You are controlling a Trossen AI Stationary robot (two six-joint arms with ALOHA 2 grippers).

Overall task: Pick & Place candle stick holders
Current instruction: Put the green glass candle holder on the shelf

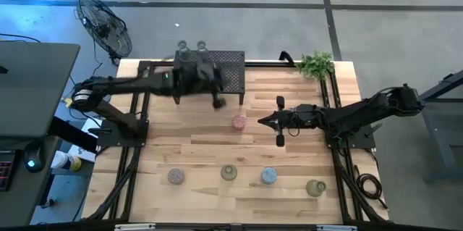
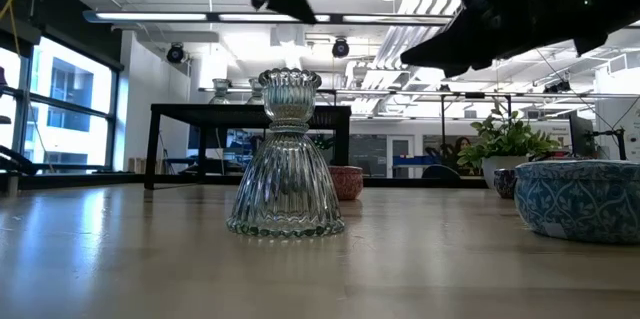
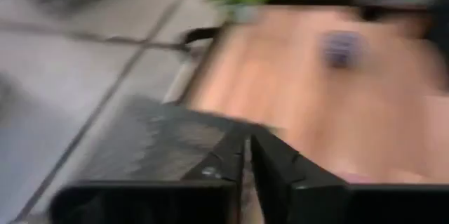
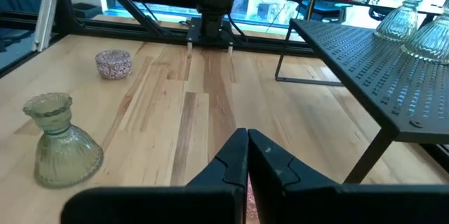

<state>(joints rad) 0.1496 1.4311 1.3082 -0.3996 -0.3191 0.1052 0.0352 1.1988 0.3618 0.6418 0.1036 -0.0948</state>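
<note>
Pink holder (image 1: pixel 239 122) is seen just beside and below the left gripper (image 1: pixel 218 101) – toward the right gripper (image 1: pixel 280 121), roughly midway between both – upright axis; both grippers are closed empty, left over the rack (image 1: pixel 230 68) edge.

Left wrist view is basically one big smear: the black mesh rack (image 3: pixel 158 143) lower left, a bluish-purple blob (image 3: pixel 342 47) upper right on the wood, can't tell what that is. From table height, the blue patterned bowl-shaped holder (image 2: pixel 585 197) runs off the right edge, and both arms are chopped off at the top.
</note>
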